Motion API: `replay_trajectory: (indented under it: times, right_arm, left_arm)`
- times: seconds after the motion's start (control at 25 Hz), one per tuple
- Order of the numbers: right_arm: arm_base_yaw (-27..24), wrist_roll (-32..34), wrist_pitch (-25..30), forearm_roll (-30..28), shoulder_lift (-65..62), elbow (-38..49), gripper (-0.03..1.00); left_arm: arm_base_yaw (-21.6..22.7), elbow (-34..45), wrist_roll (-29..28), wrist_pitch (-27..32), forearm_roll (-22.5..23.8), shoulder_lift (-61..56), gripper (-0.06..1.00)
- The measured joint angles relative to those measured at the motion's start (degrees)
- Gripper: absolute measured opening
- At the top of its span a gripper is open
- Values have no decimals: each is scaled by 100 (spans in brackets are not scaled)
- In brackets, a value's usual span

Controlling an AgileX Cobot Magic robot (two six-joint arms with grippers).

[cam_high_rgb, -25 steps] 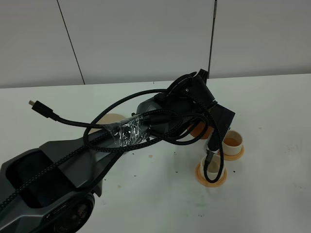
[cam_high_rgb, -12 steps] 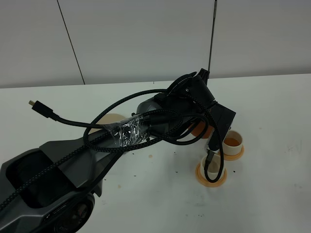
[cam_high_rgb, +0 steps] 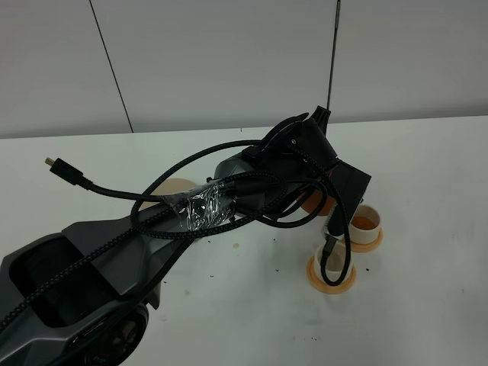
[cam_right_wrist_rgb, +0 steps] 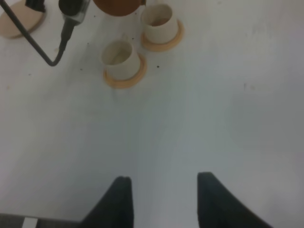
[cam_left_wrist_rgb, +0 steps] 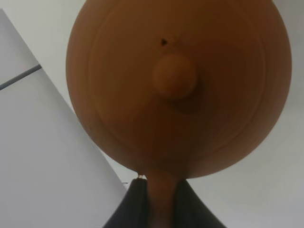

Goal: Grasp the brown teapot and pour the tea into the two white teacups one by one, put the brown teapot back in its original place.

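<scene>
The brown teapot (cam_left_wrist_rgb: 175, 85) fills the left wrist view, lid knob facing the camera. My left gripper (cam_left_wrist_rgb: 160, 199) is shut on its loop handle. In the high view the teapot (cam_high_rgb: 312, 204) shows only as a brown patch under the left wrist, held above the table beside the two white teacups. The farther cup (cam_high_rgb: 364, 223) holds brownish tea. The nearer cup (cam_high_rgb: 332, 263) is partly hidden by a cable. Both stand on orange coasters. The cream saucer (cam_high_rgb: 177, 187) lies bare to the left. My right gripper (cam_right_wrist_rgb: 164, 199) is open and empty, well away from the cups (cam_right_wrist_rgb: 118, 54) (cam_right_wrist_rgb: 159, 21).
Thick black cables (cam_high_rgb: 191, 179) loop over the left arm and hang in front of the nearer cup. A cable plugged into the left wrist's camera loops down near the cups in the right wrist view. Small dark specks dot the white table (cam_high_rgb: 427, 290). A wall stands behind.
The left wrist has shifted very slightly to the right with the teapot. Nothing else has visibly moved.
</scene>
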Motion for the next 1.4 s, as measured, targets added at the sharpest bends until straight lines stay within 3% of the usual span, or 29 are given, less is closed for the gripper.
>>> replay_trajectory:
  times: [1.4]
  right_arm:
    - [0,0,-14,0,0,0,31]
  left_arm:
    - [-44,0,81,-326,111,0,17]
